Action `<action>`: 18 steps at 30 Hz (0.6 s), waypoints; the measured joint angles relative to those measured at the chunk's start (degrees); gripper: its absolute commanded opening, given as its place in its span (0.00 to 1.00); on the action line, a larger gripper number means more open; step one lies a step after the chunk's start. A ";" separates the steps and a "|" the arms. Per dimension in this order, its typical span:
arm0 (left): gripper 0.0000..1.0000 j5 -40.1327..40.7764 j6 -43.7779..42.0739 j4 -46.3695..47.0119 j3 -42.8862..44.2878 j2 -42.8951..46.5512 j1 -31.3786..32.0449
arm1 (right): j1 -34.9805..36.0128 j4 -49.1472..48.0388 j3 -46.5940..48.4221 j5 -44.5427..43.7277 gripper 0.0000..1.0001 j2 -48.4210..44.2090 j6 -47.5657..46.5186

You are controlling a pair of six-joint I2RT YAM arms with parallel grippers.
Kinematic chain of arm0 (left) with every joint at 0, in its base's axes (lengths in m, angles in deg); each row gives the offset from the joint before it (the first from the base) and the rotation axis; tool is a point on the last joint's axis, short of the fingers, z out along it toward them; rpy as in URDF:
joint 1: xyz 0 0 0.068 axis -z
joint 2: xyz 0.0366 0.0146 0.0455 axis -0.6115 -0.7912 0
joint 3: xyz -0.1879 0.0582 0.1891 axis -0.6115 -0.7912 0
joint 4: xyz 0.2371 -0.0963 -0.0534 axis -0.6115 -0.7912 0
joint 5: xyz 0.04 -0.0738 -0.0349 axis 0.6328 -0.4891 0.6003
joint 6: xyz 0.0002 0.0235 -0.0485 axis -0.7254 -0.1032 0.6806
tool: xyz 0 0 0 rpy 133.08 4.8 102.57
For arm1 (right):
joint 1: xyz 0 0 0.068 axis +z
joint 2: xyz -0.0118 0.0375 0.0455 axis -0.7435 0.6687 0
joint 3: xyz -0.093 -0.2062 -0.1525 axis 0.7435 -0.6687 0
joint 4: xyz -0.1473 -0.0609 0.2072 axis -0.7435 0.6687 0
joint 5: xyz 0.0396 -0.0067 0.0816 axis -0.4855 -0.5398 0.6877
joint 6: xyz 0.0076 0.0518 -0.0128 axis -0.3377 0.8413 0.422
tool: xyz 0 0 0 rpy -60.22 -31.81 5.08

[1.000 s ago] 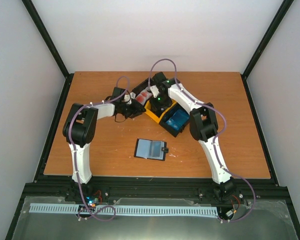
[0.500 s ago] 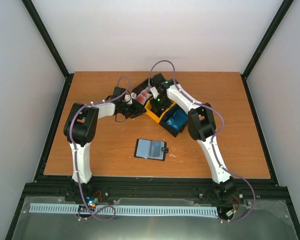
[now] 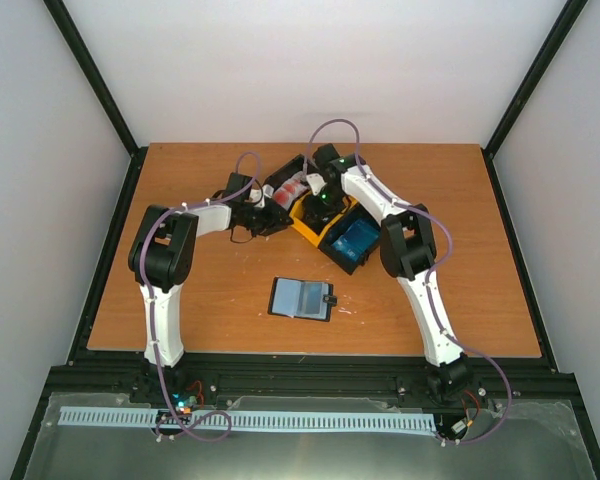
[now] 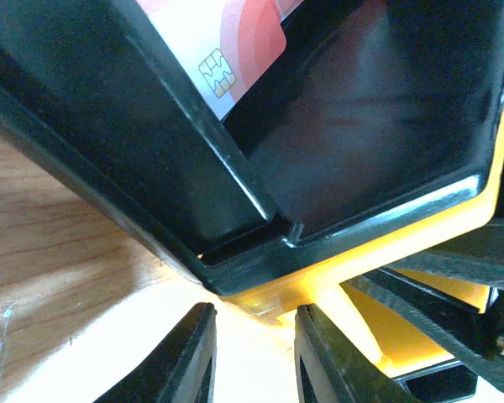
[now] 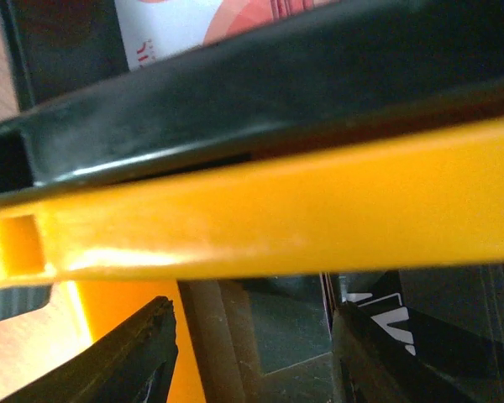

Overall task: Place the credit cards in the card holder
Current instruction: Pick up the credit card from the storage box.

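1. Left gripper (image 4: pixel 252 361): fingers a narrow gap apart, nothing between them, low over the table (image 3: pixel 210 290), tips just short of the bins' corner. Left arm (image 3: pixel 170 250) stretches forward and bends inward to the left end of the bins.

2. Right gripper (image 5: pixel 252 361): fingers spread wide, gripping nothing. Right arm (image 3: pixel 410 250) rises from its base and arches over the bins from the right, wrist pointing down at their far part.

3. Joined bins (image 3: pixel 306 226): 3 compartments in a diagonal row at the table's far middle.
- Far black bin (image 4: pixel 151 143): holds red-and-white cards (image 4: pixel 227 50) (one shows a gold chip), leaning against the wall.
- Yellow bin (image 5: pixel 319 210): holds dark cards.
- Near black bin (image 3: pixel 332 256): holds blue cards (image 3: pixel 354 238); their count cannot be told.

4. Card holder (image 3: pixel 302 298): lies open and flat, well apart from the bins, nearer the arm bases, clasp tab pointing right, grey-blue pockets up.

5. Change over 1 second: the right wrist has shifted slightly farther back and right; the card holder and left arm are unmoved.
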 measured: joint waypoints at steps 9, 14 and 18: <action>0.28 0.00 0.00 0.00 0.00 0.00 0.04 | -1.97 1.88 1.75 6.91 0.45 0.00 1.84; 0.28 0.00 0.00 0.00 0.00 0.00 0.04 | -2.25 2.08 1.73 8.13 0.42 -0.02 1.81; 0.28 0.00 0.00 -0.09 0.00 0.00 0.04 | -2.40 2.01 0.85 8.98 0.43 -0.68 1.60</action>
